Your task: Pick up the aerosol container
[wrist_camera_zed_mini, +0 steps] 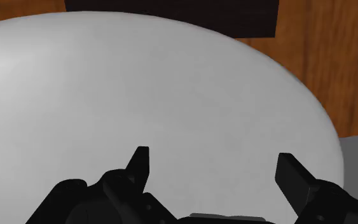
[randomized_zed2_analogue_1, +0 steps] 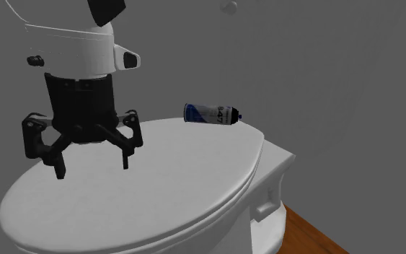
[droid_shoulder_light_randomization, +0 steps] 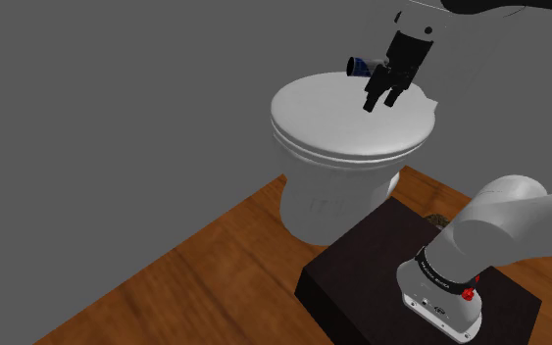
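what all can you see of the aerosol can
The aerosol can is a cylinder with a blue and white label and a black cap. It lies on its side at the edge of the closed white toilet lid, cap toward the second exterior view's right. The open gripper hangs apart from it.

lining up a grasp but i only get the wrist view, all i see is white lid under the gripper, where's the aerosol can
Observer: In the second exterior view the aerosol can lies on its side at the far edge of the toilet lid.
Operator: which way does it point
Observer: Its black cap end points to that view's right.
Operator: how far off am i
Observer: The gripper is over the lid's middle, clearly apart from the can and toward that view's left.
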Robot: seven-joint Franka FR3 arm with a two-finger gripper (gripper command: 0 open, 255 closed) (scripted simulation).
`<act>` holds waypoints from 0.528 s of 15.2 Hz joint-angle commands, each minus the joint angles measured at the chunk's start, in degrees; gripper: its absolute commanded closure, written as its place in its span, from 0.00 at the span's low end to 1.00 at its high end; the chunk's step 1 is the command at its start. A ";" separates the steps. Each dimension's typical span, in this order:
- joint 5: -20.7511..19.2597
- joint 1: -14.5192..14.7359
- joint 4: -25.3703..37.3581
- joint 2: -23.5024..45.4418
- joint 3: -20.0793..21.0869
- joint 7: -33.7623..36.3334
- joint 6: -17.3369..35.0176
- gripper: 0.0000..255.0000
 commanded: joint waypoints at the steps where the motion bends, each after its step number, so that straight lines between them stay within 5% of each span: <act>1: 0.00 0.00 0.00 0.00 0.00 0.00 0.00 0.00; 8: -7.34 -0.54 3.64 6.34 -8.64 -16.37 2.58 0.00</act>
